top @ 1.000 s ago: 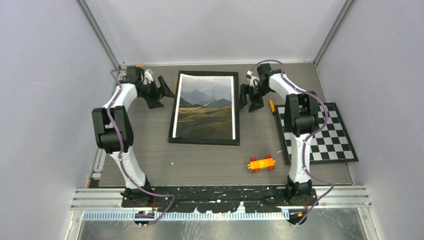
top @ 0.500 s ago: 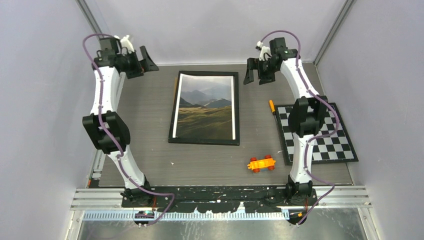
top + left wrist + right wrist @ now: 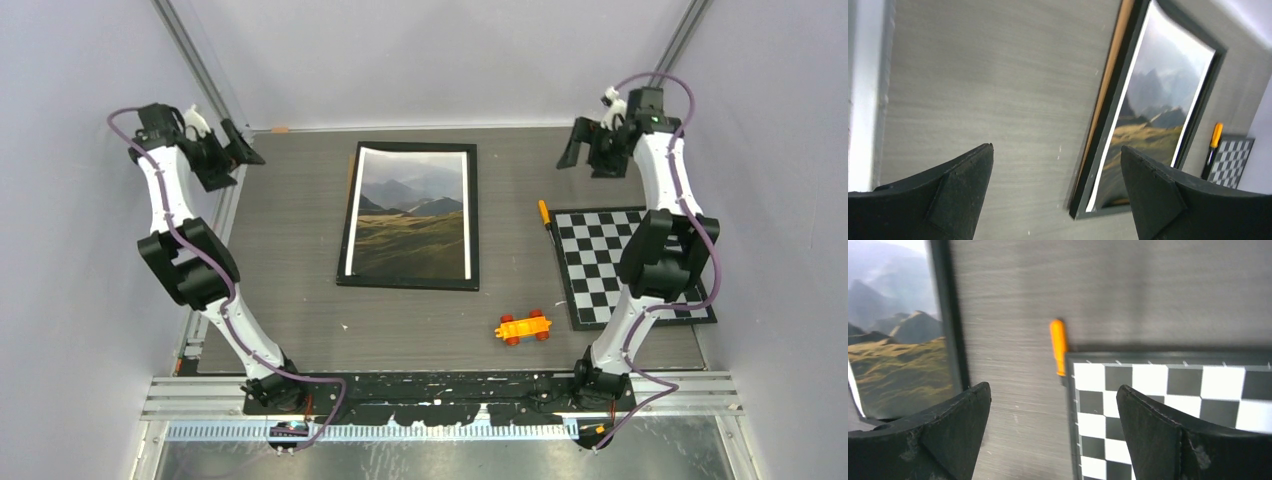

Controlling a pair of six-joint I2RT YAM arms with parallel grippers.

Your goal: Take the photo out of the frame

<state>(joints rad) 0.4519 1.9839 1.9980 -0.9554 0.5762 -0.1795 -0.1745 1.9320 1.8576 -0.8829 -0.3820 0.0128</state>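
The black frame (image 3: 474, 215) lies flat in the middle of the table, and the mountain photo (image 3: 410, 215) rests in it with its white left edge showing. My left gripper (image 3: 248, 148) hangs open at the back left corner, well away from the frame. In the left wrist view the frame (image 3: 1109, 150) shows a brown side edge, and the photo (image 3: 1153, 115) curls up slightly at one corner, beyond the open left gripper (image 3: 1055, 150). My right gripper (image 3: 582, 160) is open at the back right, above bare table. The right wrist view shows the photo (image 3: 898, 340) and frame (image 3: 950, 315) to the left of the right gripper (image 3: 1053, 390).
A checkerboard mat (image 3: 625, 265) lies at the right, with an orange-handled screwdriver (image 3: 544, 213) at its back left corner. An orange toy car (image 3: 523, 327) sits in front of the frame. Grey walls close in on both sides and at the back.
Both arms have lifted and swung outward from the frame's top corners to the back corners of the table. The right gripper's jaws have opened wider.
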